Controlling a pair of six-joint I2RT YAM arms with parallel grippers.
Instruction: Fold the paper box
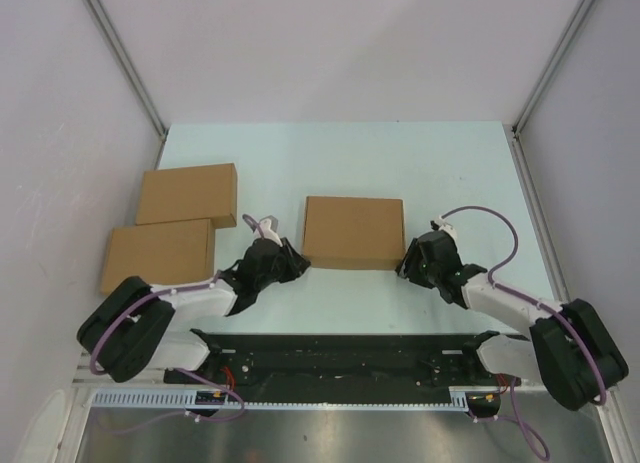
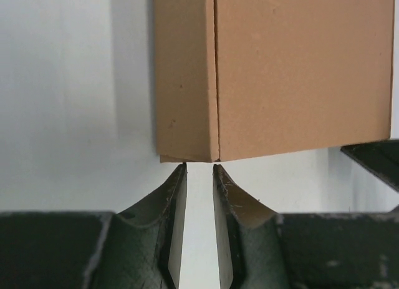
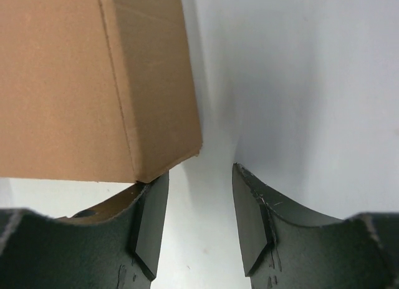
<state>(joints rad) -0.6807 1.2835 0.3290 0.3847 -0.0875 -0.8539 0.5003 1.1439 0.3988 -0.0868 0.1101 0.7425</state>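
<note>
As the paper box (image 1: 352, 232) lies mid-bench, seemingly light and stiff, left gripper (image 2: 199, 167) hovers barely open, right gripper (image 3: 201, 171) wider, both empty; pinch its near corners.

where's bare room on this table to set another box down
Bare: the pale table's far strip behind the boxes, and its right side past the centre brown cardboard box. Crowded: two flat brown cardboard boxes at left; left gripper and right gripper at the centre box's near corners.

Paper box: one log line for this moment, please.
paper box: closed, flat on table | left gripper: narrowly open, at box's near-left corner | right gripper: open, at box's near-right corner
</note>
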